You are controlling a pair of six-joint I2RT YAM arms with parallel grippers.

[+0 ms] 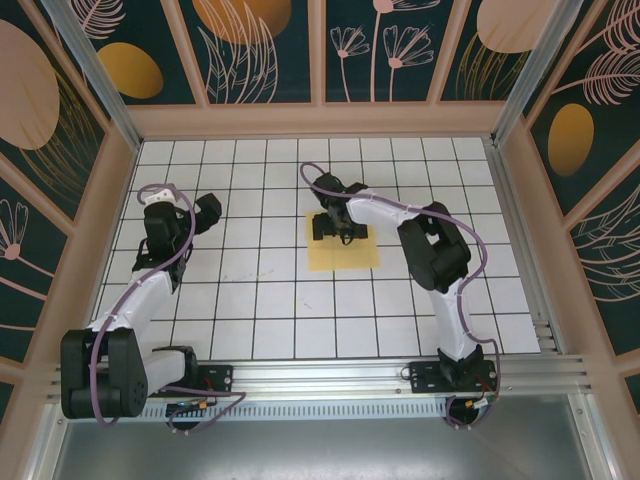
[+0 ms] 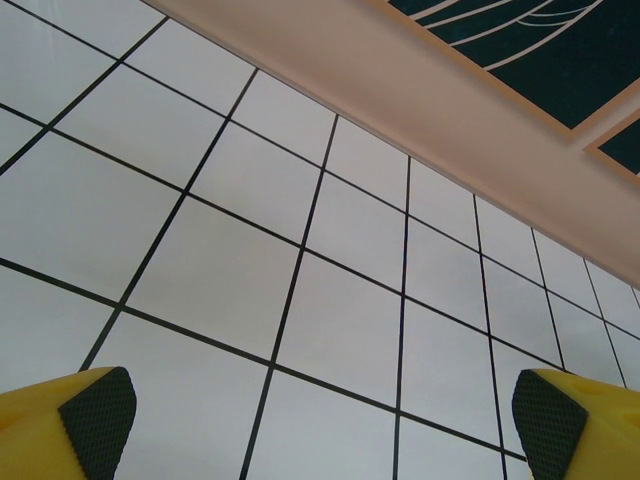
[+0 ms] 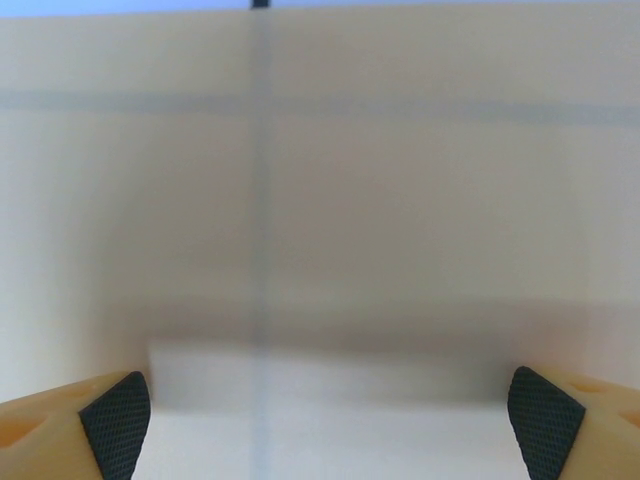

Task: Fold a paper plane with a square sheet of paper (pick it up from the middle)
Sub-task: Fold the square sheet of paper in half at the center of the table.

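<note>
Dark teal walls (image 1: 250,40) printed with pale flowers and orange ovals, framed in pink timber, close round a white table (image 1: 260,290) ruled into a black grid, with an aluminium rail (image 1: 330,375) along its near edge. From that rail the left arm (image 1: 150,290) rises over the left side of the table, and the right arm (image 1: 435,250) bends from the near right toward the centre. The square sheet of paper (image 1: 345,257) lies flat near the middle of the table, slightly to the far side, pale yellow and thin enough that the grid lines show through it in the right wrist view (image 3: 400,200). The right gripper (image 1: 336,228) sits over the far half of the sheet, its fingers spread wide with nothing between them (image 3: 330,425); whether the tips touch the paper is hard to say, since that close view is blurred. The left gripper (image 1: 207,212) hangs over bare tiles at the far left, well apart from the sheet, its fingers also spread wide (image 2: 322,425). Black textured pads (image 2: 98,420) line the yellow fingertips of both grippers.
</note>
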